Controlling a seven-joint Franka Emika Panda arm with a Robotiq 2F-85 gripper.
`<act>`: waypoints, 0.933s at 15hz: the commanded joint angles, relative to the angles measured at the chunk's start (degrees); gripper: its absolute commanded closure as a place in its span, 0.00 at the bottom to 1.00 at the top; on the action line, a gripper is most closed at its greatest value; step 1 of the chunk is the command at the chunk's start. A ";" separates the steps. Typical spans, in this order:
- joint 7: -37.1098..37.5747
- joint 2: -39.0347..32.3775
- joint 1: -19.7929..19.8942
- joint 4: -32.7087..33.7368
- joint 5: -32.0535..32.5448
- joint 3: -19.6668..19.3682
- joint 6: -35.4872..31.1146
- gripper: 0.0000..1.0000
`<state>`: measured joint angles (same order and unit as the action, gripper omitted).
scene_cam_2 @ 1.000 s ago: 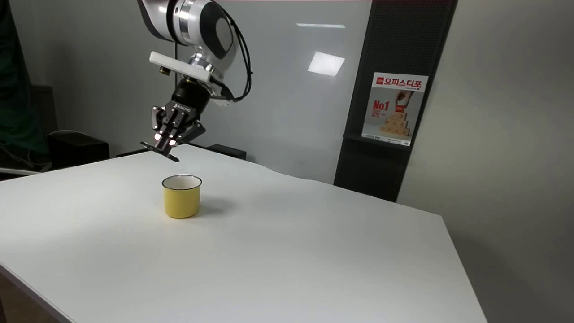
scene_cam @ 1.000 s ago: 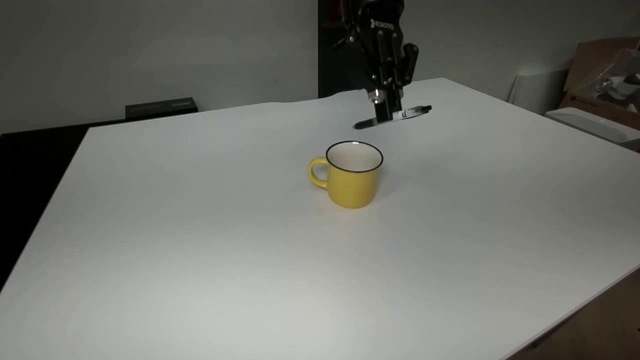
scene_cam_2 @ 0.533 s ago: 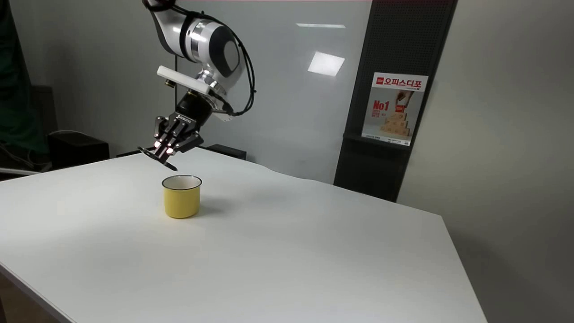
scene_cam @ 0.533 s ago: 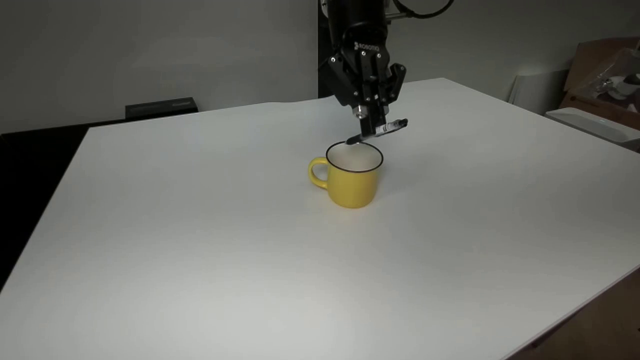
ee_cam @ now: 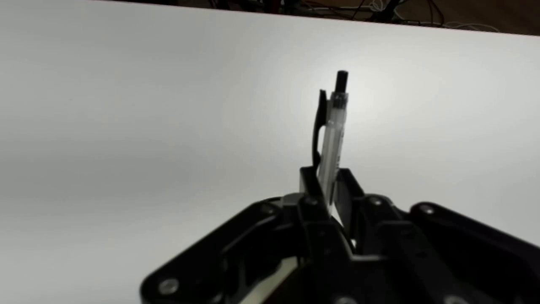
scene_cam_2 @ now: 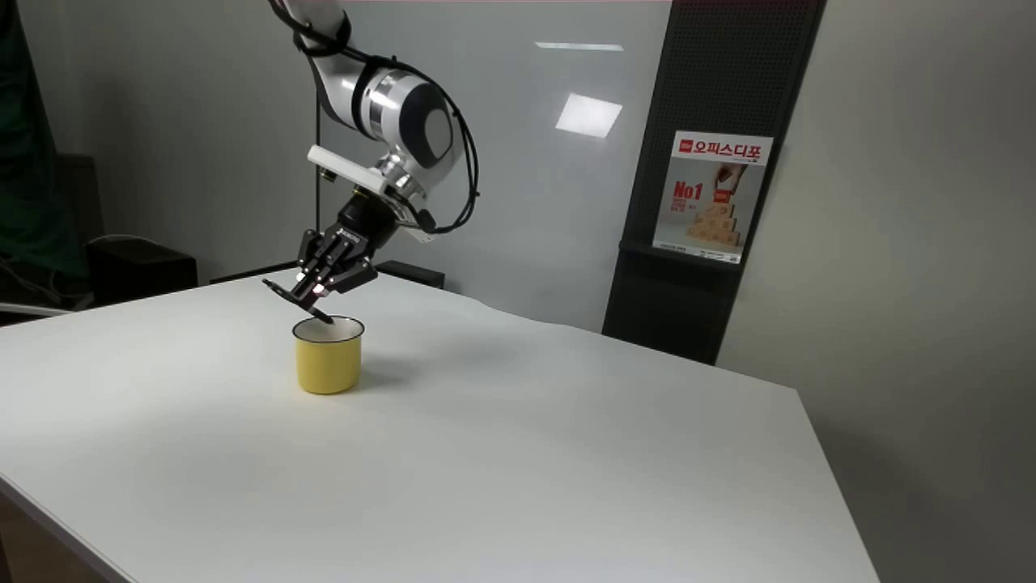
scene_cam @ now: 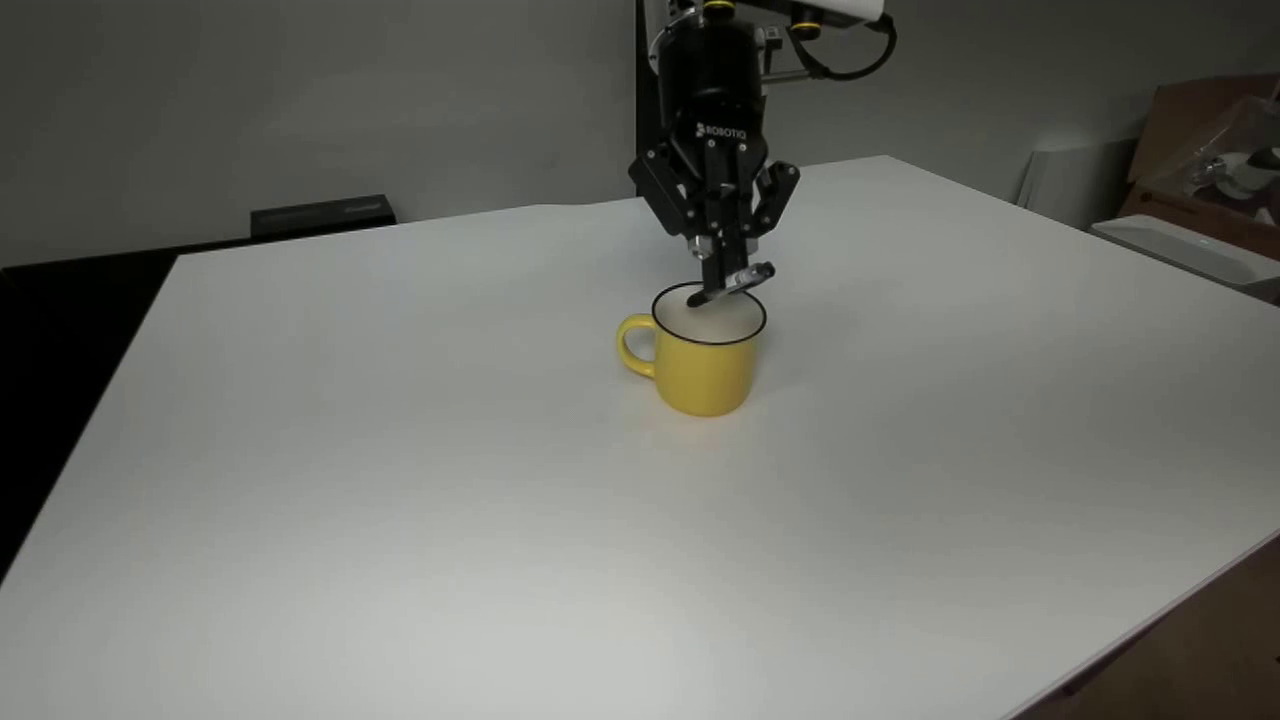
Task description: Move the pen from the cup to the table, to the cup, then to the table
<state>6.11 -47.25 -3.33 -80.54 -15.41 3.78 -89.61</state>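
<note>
The yellow cup (scene_cam: 705, 378) stands upright on the white table (scene_cam: 400, 480). It also shows in an exterior view (scene_cam_2: 328, 368). My gripper (scene_cam: 725, 288) is shut on the pen (scene_cam: 748, 277), just behind and above the cup. The pen is tilted, and its lower dark end is at the cup's mouth in both exterior views. In the wrist view, the pen (ee_cam: 333, 139) has a clear barrel, a black clip and a black button, and sits between the fingertips (ee_cam: 325, 177). The cup is mostly hidden behind the fingers there.
A black box (scene_cam: 322, 216) lies beyond the table's back edge. A cardboard box (scene_cam: 1200, 150) and a white item (scene_cam: 1185, 248) stand beside the table's right edge in that view. A poster (scene_cam_2: 712, 197) hangs on the back panel.
My gripper has come down toward the cup with the pen in it. The pen's lower end has moved from above and behind the cup to its mouth. The cup has not moved.
</note>
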 commanded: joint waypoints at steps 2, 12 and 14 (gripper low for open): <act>4.16 -4.20 1.58 5.96 -3.08 -0.38 3.43 0.96; 6.00 -6.98 3.95 9.15 -7.71 -0.45 4.68 0.47; 5.83 -6.42 4.19 8.87 -8.38 -0.40 3.92 0.34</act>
<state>9.56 -52.94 0.34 -74.38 -22.34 3.20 -86.75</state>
